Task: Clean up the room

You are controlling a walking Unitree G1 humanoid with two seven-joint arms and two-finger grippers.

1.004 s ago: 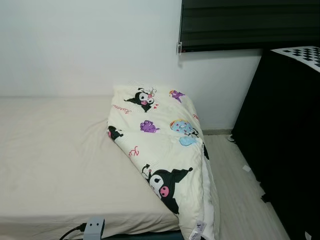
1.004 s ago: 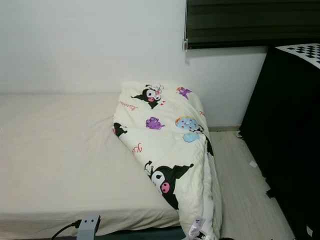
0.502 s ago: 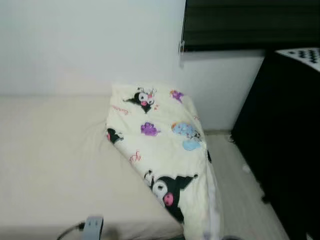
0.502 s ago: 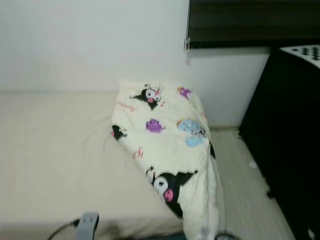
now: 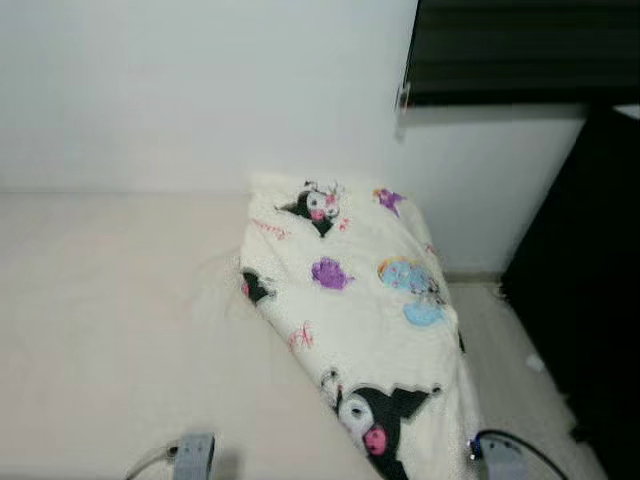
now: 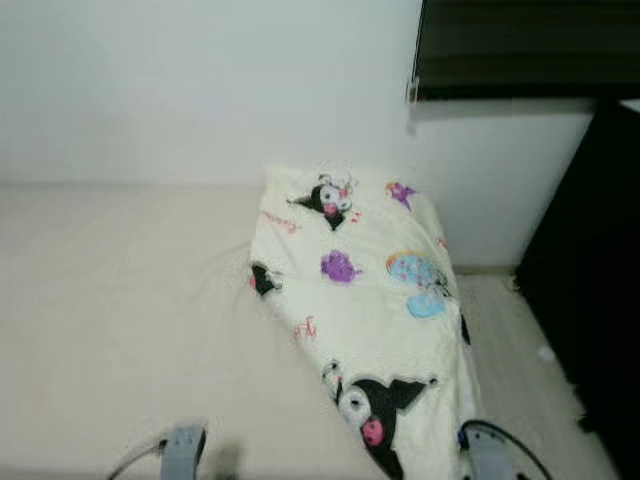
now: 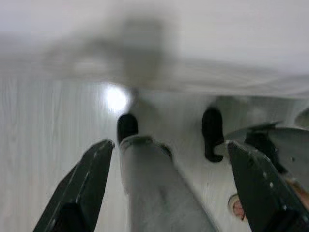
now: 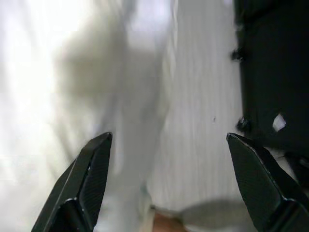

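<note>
A cream blanket (image 5: 360,310) printed with black, purple and blue cartoon figures lies bunched along the right side of the bed (image 5: 110,330), its edge hanging over the bed's side. The bed has a plain cream sheet. At the bottom edge of the eye views my left wrist (image 5: 195,455) and right wrist (image 5: 500,458) show, low in front of the bed. My left gripper (image 7: 170,145) is open over pale floor, with nothing between its fingers. My right gripper (image 8: 169,139) is open next to the hanging white blanket edge (image 8: 140,111).
A tall black cabinet (image 5: 590,300) stands right of the bed, with a narrow strip of pale wood floor (image 5: 505,350) between them. A small white scrap (image 5: 535,363) lies there. A dark window blind (image 5: 520,50) hangs above. A white wall runs behind the bed.
The whole picture has shifted and grown blurred, so the camera has moved closer to the bed. My right wrist has come into view at the bottom edge.
</note>
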